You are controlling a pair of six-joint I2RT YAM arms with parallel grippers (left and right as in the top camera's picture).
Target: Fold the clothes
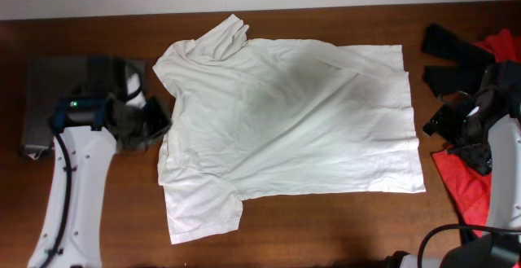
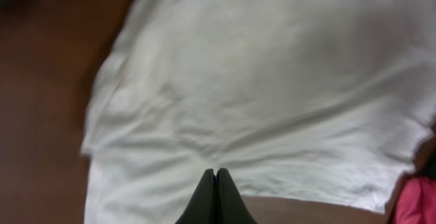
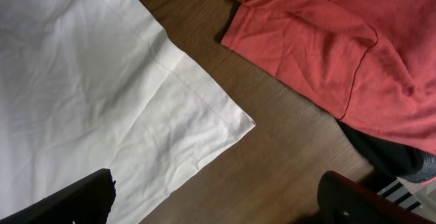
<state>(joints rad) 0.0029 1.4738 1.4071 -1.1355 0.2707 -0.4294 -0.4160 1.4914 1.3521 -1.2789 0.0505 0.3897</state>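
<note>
the left arm (image 1: 85, 178) has a smooth white shell, long and rounded, with a black cable (image 1: 67, 178) running along its side. its upper joint is black and blue and carries a small green light (image 1: 73, 103). the left gripper (image 2: 216, 178) is matte black, with two fingers that taper to narrow tips. the right arm (image 1: 506, 186) is white too and ends in a blocky black wrist. the right gripper (image 3: 218, 183) has broad, dark fingers (image 3: 75, 203).
</note>
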